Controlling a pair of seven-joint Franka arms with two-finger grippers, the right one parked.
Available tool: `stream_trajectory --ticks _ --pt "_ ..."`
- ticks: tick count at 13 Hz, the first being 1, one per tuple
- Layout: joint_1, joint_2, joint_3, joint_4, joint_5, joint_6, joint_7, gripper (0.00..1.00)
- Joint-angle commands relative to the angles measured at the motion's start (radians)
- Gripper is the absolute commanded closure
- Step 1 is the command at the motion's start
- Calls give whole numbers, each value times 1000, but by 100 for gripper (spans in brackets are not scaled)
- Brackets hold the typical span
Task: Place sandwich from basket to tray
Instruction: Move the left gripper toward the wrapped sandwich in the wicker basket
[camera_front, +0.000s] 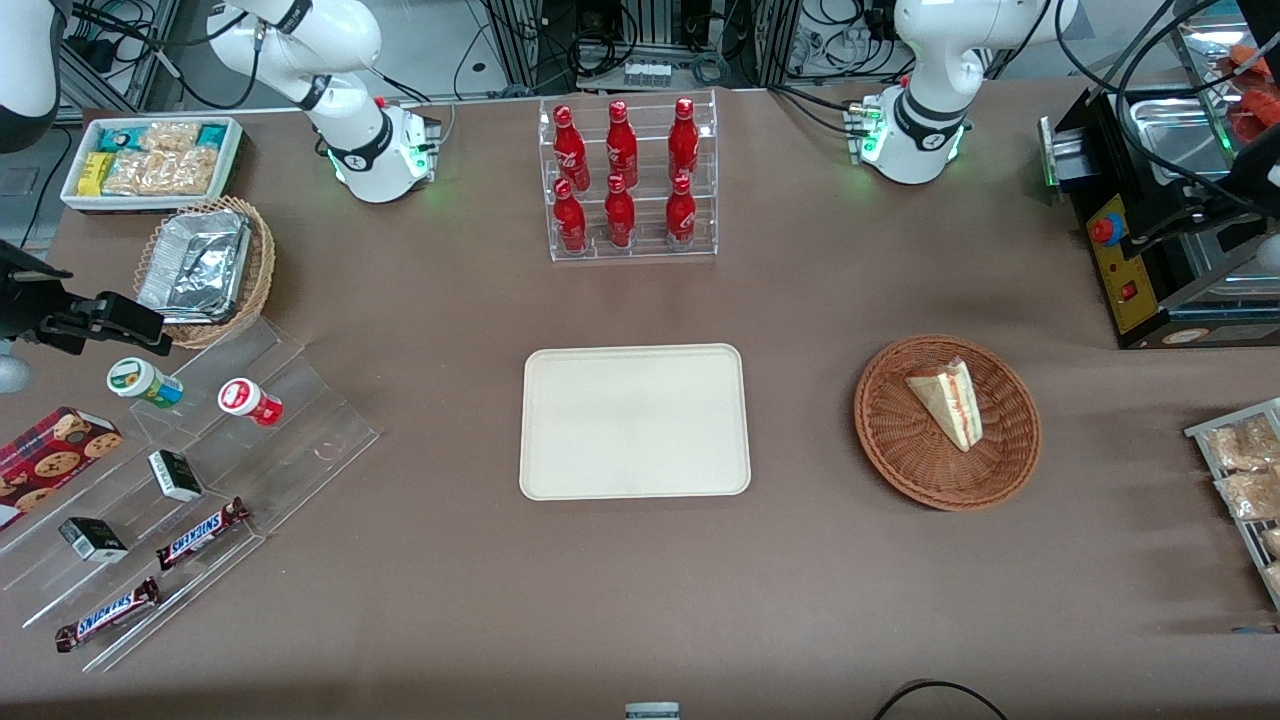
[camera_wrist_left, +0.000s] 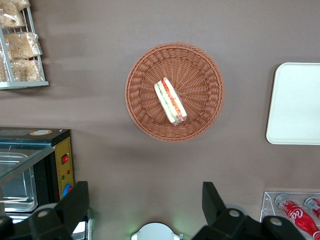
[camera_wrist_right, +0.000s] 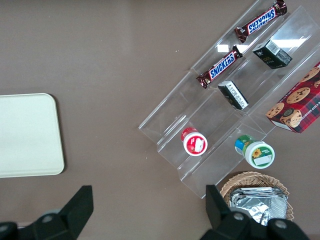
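Observation:
The sandwich (camera_front: 948, 402) (camera_wrist_left: 170, 101), a clear-wrapped wedge with red and green filling along its edge, lies inside the reddish-brown wicker basket (camera_front: 900, 455) (camera_wrist_left: 200, 80). This basket stands toward the working arm's end of the table. Beside it, at the table's middle, lies the flat cream-white tray (camera_front: 634, 420) (camera_wrist_left: 295, 102) with nothing on it. My gripper (camera_wrist_left: 145, 192) hangs high over the table, between the arm's base and the basket and well apart from the sandwich. It is open, with only bare tablecloth between its fingers (camera_wrist_left: 212, 197).
A clear rack of red bottles (camera_front: 628, 180) stands farther from the front camera than the tray. A black oven-like machine (camera_front: 1150, 250) and a rack of snack bags (camera_front: 1245, 480) flank the basket. A stepped acrylic display (camera_front: 200, 480), foil basket (camera_front: 205, 265) and snack bin (camera_front: 150, 160) sit toward the parked arm's end.

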Motion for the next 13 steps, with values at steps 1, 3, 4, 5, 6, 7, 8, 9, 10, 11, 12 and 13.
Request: stream_trajectory --ticks 1,3,4,5,6,7,8,9,10,11,12,13 --pt "-5 -2 3 5 5 9 20 0" --pt "-5 -1 3 4 4 14 19 0" --pt "-5 4 3 2 4 21 19 0" --pt "-5 8 3 1 -4 20 14 0" --pt "-2 8 4 -16 -28 20 16 0" --pt "1 8 6 -44 -45 33 16 0" --pt "2 7 6 -70 -39 71 16 0" --pt "2 10 3 -94 -35 92 -1 0" --pt "4 30 1 -113 -35 102 -12 0" --pt "4 34 1 -131 -33 127 -16 0" --pt "2 37 1 -159 -32 157 -30 0" --pt "-4 37 1 -194 -23 206 -79 0"
